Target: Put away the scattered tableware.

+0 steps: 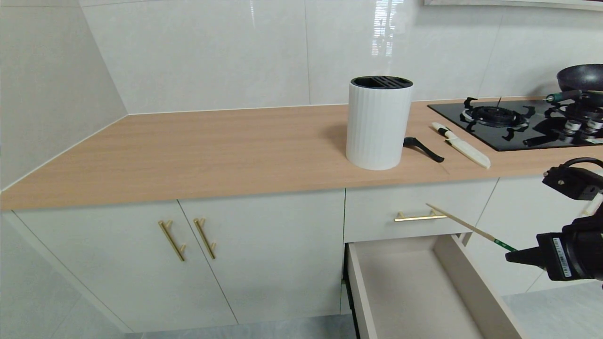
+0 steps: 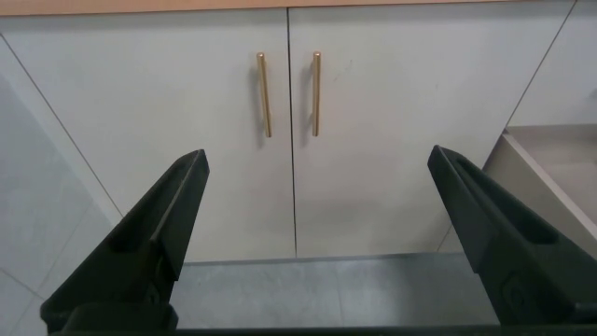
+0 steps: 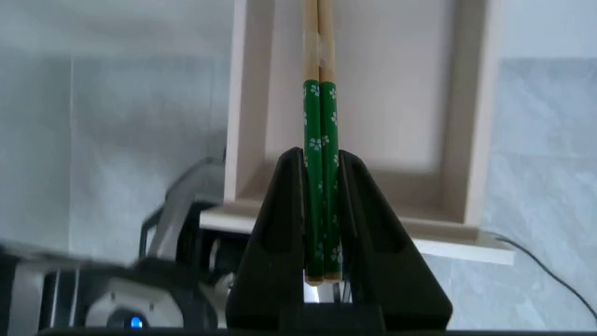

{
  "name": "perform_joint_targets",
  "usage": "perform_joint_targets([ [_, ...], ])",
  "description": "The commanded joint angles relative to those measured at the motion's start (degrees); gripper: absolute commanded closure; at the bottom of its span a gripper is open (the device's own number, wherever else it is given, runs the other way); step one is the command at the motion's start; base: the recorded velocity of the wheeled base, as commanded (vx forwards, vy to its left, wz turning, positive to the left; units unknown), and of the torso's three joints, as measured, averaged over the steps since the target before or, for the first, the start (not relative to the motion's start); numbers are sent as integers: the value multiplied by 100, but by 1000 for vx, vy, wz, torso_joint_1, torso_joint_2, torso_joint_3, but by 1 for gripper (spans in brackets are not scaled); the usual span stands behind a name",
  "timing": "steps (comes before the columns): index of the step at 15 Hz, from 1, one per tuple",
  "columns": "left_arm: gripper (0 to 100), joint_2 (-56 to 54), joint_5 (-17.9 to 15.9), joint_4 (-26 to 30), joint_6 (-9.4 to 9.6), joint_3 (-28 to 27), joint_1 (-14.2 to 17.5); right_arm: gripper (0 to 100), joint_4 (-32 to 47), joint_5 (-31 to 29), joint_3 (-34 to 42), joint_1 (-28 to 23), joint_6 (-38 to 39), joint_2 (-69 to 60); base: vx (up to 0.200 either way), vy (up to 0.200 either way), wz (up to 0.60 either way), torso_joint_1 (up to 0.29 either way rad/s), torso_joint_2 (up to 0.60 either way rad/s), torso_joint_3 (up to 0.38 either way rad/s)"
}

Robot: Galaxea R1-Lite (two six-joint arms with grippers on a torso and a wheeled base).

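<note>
Right gripper point(image 1: 517, 256): fingers pressed together on a pair of chopsticks point(image 1: 471, 228), pinching them at the green-patterned end. The two sticks lie side by side between the fingers and run straight out from the fingertips, with the bare wooden part farthest from the grip.

Just beyond and below the fingertips stands an open drawer point(image 1: 454, 266), pulled out of the cabinet front. The chopsticks extend above its near corner without touching it. Their far tips point toward the gold handle point(image 1: 420, 216) of the closed drawer directly above the open one.

Farther out and above the gripper runs the wooden counter point(image 1: 212, 150). Nearest on it is a white knife point(image 1: 461, 145) lying flat. Just beside that is a black-handled tool point(image 1: 423, 149), and next to that a tall white slotted holder point(image 1: 378, 123), standing upright. Beyond the knife sits a black stove point(image 1: 518, 123) with a dark pan point(image 1: 582, 77) on its far burner.

Left gripper point(image 2: 317, 163): fingers spread wide, nothing between them. Straight ahead of it are two closed cabinet doors point(image 2: 392, 140), each with an upright gold bar handle at the seam between them.
</note>
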Motion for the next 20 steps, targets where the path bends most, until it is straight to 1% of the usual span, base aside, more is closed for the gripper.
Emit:
perform_joint_targets([
  [1, 0, 9, 3, -4, -2, 1, 1, 100, -3, -16, 76, 253, 8, 189, 0, 0, 0, 0, 0, 0],
  [5, 0, 9, 3, 5, -2, 1, 1, 100, 6, -16, 181, 437, 0, 259, 0, 0, 0, -35, 92, 59],
  [7, 0, 9, -5, 5, -2, 1, 1, 100, 6, -25, 278, 490, -9, 374, 0, 0, 0, -146, 376, 234],
  [9, 0, 9, 3, -4, -2, 1, 1, 100, 6, -174, 296, 516, 8, 927, 0, 0, 0, -158, 452, 281],
  [12, 0, 9, 3, -4, -2, 1, 1, 100, -64, -183, 296, 516, 17, 1367, 0, 0, 0, -159, 465, 299],
  [16, 0, 9, 3, -4, -2, 1, 1, 100, -469, -183, 296, 516, 17, 1789, 0, 0, 0, -134, 456, 317],
  [17, 0, 9, 3, -4, -2, 1, 1, 100, -469, -183, 296, 516, 17, 1789, 0, 0, 0, -105, 452, 339],
  [20, 0, 9, 3, 5, -2, 1, 1, 100, -1145, -183, 225, 507, 0, 2193, 0, 0, 0, -56, 336, 264],
])
